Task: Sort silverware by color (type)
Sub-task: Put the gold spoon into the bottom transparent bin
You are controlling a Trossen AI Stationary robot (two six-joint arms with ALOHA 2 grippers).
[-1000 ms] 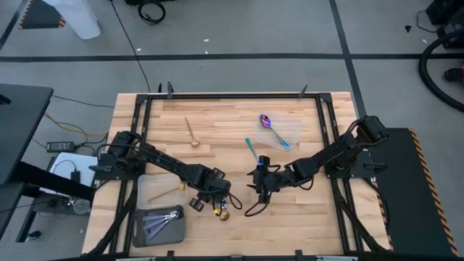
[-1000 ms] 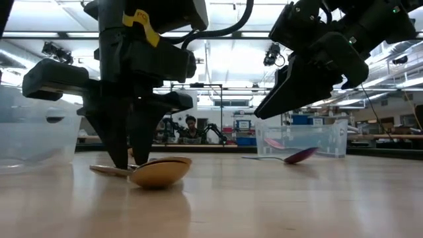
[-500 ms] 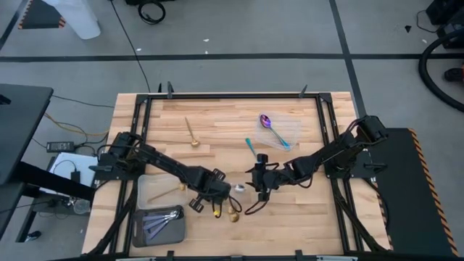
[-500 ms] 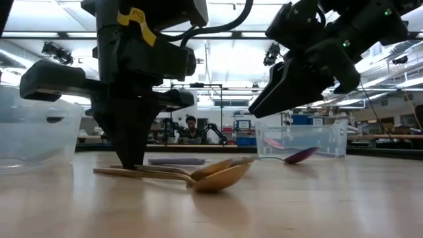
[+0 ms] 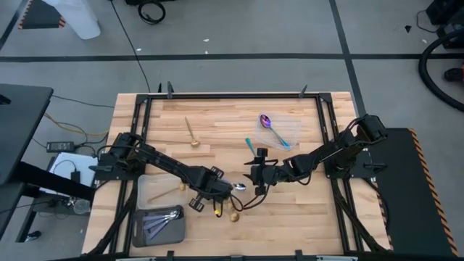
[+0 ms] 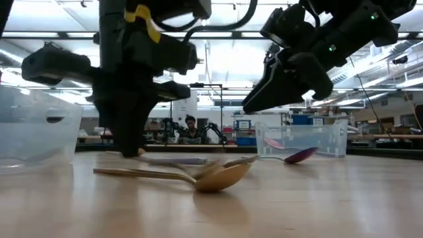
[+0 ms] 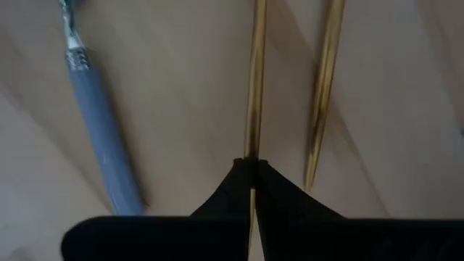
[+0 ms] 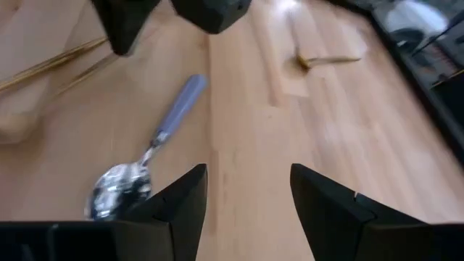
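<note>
At about seven o'clock on the table sit two containers (image 5: 161, 190), a clear one with a gold piece, a dark grey one with lavender-handled pieces. Just right of them the left gripper (image 5: 215, 196) is pinched shut on the handle of a gold spoon (image 7: 254, 109); a second gold spoon (image 7: 322, 101) lies beside it and a lavender-handled spoon (image 8: 156, 148) at its three o'clock. The step in hand looks like picking a gold spoon; next it calls for a clean lift and carry toward eight o'clock. The right gripper (image 5: 257, 179) hovers near centre, fingers spread wide and empty. Teal-handled pieces (image 5: 274, 130) rest at one o'clock.
</note>
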